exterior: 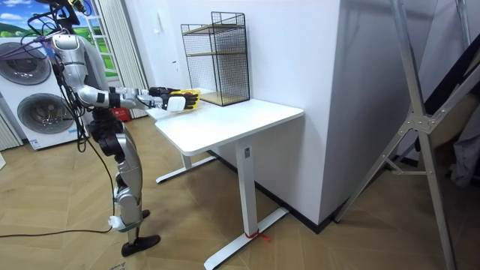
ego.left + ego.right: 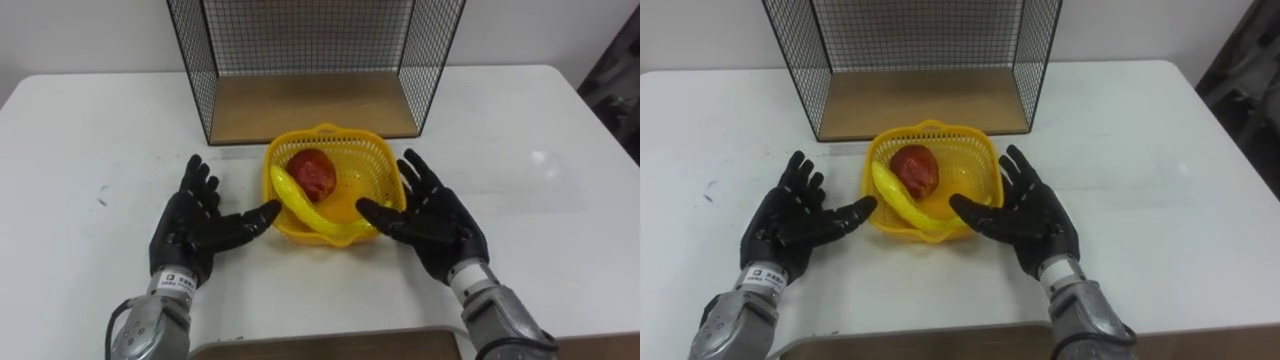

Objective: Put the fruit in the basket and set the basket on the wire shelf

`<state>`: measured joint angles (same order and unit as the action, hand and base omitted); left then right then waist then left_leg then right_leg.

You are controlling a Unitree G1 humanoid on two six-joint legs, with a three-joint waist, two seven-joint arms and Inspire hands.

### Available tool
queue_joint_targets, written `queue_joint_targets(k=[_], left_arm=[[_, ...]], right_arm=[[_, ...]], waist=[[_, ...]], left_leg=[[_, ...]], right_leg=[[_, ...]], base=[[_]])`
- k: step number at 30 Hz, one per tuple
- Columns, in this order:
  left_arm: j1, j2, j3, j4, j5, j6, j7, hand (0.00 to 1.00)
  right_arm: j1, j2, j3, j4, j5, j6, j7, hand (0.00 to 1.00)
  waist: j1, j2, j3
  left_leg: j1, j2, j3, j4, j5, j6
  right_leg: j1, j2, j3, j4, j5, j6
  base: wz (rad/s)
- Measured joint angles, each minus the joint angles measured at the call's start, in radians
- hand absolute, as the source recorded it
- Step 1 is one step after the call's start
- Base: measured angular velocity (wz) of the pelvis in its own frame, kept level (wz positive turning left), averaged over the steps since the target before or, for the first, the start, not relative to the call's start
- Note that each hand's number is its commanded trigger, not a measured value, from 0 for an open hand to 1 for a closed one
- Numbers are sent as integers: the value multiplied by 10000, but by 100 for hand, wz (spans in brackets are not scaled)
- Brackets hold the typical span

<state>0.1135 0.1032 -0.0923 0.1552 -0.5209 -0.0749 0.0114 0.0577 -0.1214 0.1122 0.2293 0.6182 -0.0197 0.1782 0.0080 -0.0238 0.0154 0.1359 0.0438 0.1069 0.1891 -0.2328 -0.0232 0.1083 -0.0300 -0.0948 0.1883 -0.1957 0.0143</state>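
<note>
Yellow lattice basket (image 2: 372,142) on white tabletop (image 2: 90,130), just in front of wire shelf (image 2: 310,105), holds red apple (image 2: 313,172) and curved yellow banana (image 2: 300,205); left hand (image 2: 195,228) and right hand (image 2: 435,222) flank it, fingers spread, grasping nothing

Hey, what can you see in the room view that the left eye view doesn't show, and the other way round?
Room view alone: the robot standing at the end of the table with its arms stretched forward, two washing machines behind it, and the upper tiers of the wire shelf. Left eye view alone: an apple and a banana lying in the basket, with the left hand and right hand open, flanking it. Both: the white table, the shelf, and the yellow basket before it.
</note>
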Motion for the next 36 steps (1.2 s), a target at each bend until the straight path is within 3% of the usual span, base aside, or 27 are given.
queue_joint_targets(k=[16, 24, 29, 36], left_arm=[[-81, -157, -472, 222, -191, -369, -18, 0], [-131, -211, -844, 209, -185, -373, -20, 0], [-193, -217, -1300, 209, -184, -323, -231, 0], [-193, -217, -1313, 209, -185, -323, -275, 0]], right_arm=[[-234, 41, 437, 345, 11, -16, 87, 0], [-417, 175, 641, 460, 6, -17, 80, 0], [-771, 521, 719, 774, -102, -17, 128, 0], [-775, 547, 699, 774, -137, -18, 116, 0]], waist=[[-13, -140, 43], [-40, -129, 48], [-59, -115, 56], [-69, -94, 63]], left_leg=[[-4, -1, -122, 2, 0, 1], [-65, -1, -161, 65, 0, 1], [-91, -1, -129, 84, 0, 1], [-91, -1, -119, 84, 0, 1]], right_leg=[[83, -12, -185, -17, 4, 4], [71, -15, -242, -16, 4, 4], [44, -18, -214, -8, 7, 1], [41, -18, -207, -10, 7, 1]], base=[[2], [1], [0], [0]])
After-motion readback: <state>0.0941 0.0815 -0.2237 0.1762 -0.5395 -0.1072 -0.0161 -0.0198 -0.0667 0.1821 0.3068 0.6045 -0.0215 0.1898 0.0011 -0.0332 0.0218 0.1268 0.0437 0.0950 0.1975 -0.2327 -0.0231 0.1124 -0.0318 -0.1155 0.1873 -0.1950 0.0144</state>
